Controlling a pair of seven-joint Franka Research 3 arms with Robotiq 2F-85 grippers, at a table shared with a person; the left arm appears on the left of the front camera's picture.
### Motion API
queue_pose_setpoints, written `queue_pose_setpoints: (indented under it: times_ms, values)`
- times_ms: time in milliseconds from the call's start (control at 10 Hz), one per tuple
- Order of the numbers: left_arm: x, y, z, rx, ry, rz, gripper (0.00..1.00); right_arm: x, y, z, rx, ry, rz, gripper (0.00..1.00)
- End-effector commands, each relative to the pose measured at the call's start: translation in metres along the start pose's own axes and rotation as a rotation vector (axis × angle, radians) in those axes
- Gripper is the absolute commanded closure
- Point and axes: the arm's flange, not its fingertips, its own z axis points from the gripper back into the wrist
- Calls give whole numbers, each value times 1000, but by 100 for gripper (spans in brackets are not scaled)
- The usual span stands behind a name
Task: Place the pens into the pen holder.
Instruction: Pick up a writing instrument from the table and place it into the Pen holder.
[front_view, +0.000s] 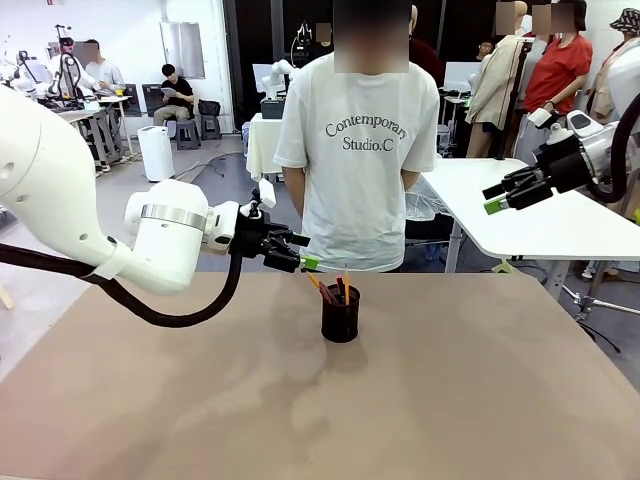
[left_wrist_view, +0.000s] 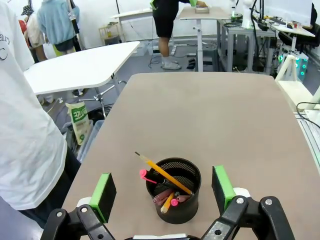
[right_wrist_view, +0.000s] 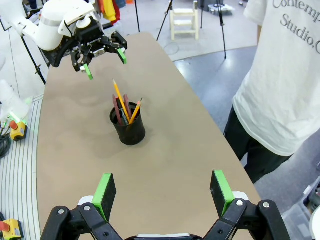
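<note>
The black mesh pen holder (front_view: 340, 315) stands upright near the table's far middle. The pens (front_view: 328, 289) stand inside it, leaning and poking above the rim. In the left wrist view the holder (left_wrist_view: 173, 192) holds a yellow pencil (left_wrist_view: 161, 171) and darker pens with pink ends (left_wrist_view: 146, 175). My left gripper (front_view: 300, 252) hangs open just left of and above the holder, with nothing between its green pads (left_wrist_view: 103, 196). My right gripper (front_view: 492, 198) is open, raised high at the far right, well away from the holder (right_wrist_view: 129, 129).
A person in a white T-shirt (front_view: 358, 150) stands at the table's far edge, right behind the holder. A white table (front_view: 530, 215) stands off to the right. The brown tabletop (front_view: 400, 400) lies bare in front of the holder.
</note>
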Motion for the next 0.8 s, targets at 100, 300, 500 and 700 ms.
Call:
queue_pose_setpoints:
  times_ms: [100,300,500,700]
  values:
    - [-5,4,49,-62,90,-64,0,3,0,0,-3,0,3,0]
    - [-12,8,102,-82,114,-138,0,3,0,0,-3,0,3,0]
    - [-11,15,150,-70,93,-177,0,3,0,0,-3,0,3,0]
    - [4,21,193,-55,133,49,0,3,0,0,-3,0,3,0]
